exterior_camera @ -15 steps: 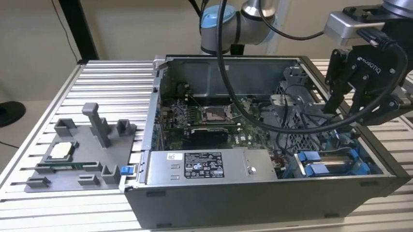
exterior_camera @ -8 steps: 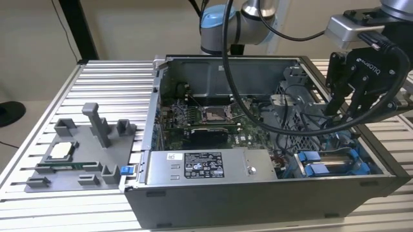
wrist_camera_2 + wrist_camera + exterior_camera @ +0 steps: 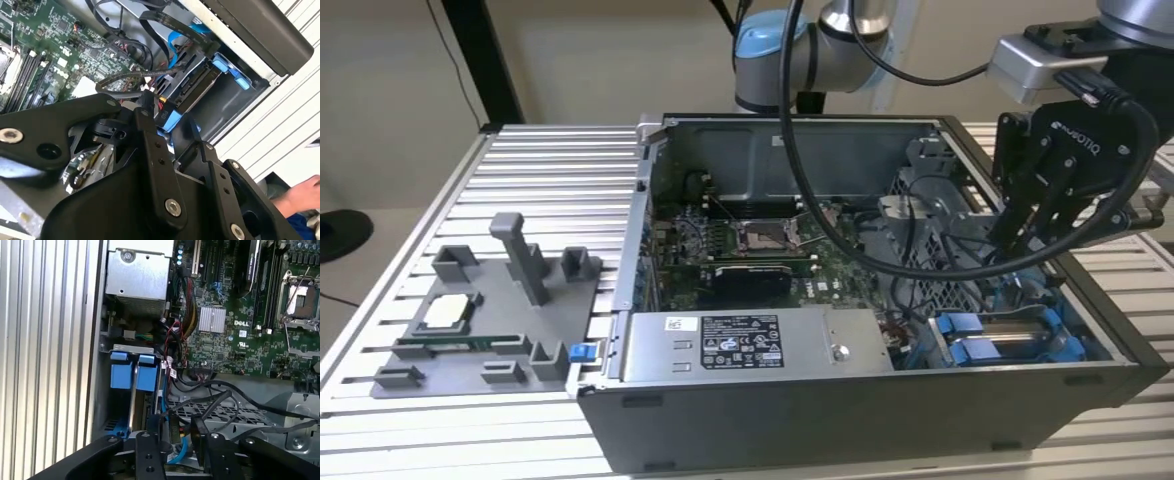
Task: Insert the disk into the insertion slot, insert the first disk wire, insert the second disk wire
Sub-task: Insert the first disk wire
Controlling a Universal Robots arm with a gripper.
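The disk [image 3: 1007, 338] lies inside the insertion slot [image 3: 1107, 345] at the case's front corner on the exterior view's right. Its bright blue frame [image 3: 131, 374] sits at the bay's grey sheet-metal mouth [image 3: 132, 347]. My gripper [image 3: 1017, 243] reaches down into the case over the disk's inner end. In the second wrist view the gripper [image 3: 167, 119] is open by a blue-ended disk wire [image 3: 168, 122], right beside the disk's connector edge [image 3: 192, 90]. In the first wrist view a thin blue cable [image 3: 183, 449] and a black plug run between the gripper [image 3: 175, 434] fingers.
Loose black cables [image 3: 907, 265] drape across the green motherboard [image 3: 747, 240] next to my arm. A grey box with a white-and-black label [image 3: 747, 345] fills the case's front. A grey fixture [image 3: 494, 310] stands on the slatted table. A person's hand [image 3: 300, 196] rests outside the case.
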